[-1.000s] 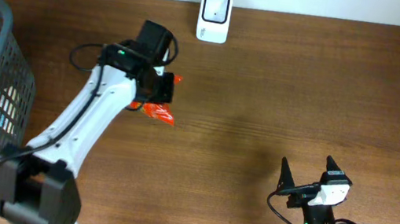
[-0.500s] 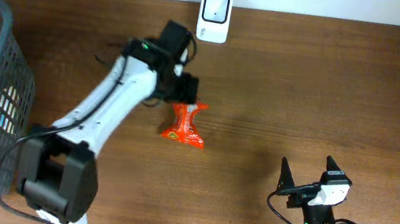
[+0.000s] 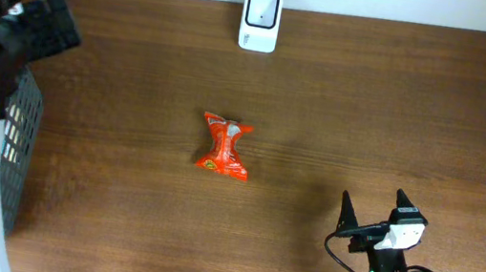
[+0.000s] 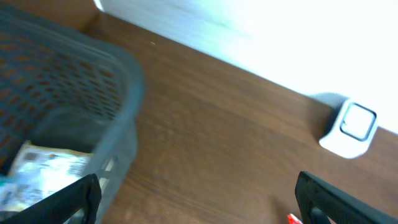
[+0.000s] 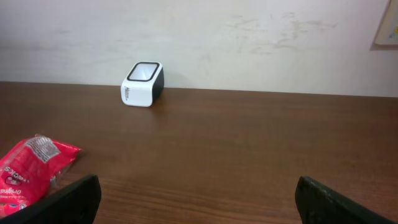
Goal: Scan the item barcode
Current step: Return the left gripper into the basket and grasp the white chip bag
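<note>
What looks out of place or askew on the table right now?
The red snack packet lies loose mid-table, twisted at its middle and tilted, apart from the white scanner at the far edge. The left gripper and right gripper are both open and hold nothing. Nothing looks spilled or damaged.

Mock shop checkout (scanner (image 3: 260, 21), basket (image 4: 74, 81))

A dark brown wood-grain counter (image 3: 420, 114) meets a pale, scuffed wall (image 5: 249, 37) at its far edge; on that wall, above the counter, hangs a frame corner (image 5: 388, 25), softly and evenly lit
</note>
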Motion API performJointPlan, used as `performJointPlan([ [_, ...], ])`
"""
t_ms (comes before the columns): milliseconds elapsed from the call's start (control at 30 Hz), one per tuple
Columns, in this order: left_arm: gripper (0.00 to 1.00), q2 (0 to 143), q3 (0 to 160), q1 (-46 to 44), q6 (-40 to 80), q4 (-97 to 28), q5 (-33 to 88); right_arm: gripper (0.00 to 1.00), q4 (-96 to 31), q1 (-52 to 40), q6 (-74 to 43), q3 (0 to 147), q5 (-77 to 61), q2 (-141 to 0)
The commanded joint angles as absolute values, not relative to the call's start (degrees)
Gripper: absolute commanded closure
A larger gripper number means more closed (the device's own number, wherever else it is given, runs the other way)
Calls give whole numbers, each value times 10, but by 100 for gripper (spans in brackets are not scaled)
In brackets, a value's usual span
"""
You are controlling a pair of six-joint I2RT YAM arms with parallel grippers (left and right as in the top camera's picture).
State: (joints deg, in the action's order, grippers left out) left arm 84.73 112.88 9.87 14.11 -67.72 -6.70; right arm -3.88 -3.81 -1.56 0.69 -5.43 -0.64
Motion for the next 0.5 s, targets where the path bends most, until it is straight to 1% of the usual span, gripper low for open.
performJointPlan([
  [0, 1, 835, 1133, 146, 141, -678, -67, 1, -41, -41, -22, 3, -54, -5],
  [133, 1, 835, 1135, 218, 141, -680, -7, 1, -41, -41, -21, 3, -54, -4],
  [267, 0, 835, 1148, 270, 150, -682, 25, 2, -41, -41, -22, 3, -54, -5],
  [400, 1, 835, 1148, 323, 154, -681, 26, 1, -41, -41, -22, 3, -54, -5],
  [467, 2, 835, 1148, 333, 163, -673, 12, 1, -41, -41, -22, 3, -54, -5],
])
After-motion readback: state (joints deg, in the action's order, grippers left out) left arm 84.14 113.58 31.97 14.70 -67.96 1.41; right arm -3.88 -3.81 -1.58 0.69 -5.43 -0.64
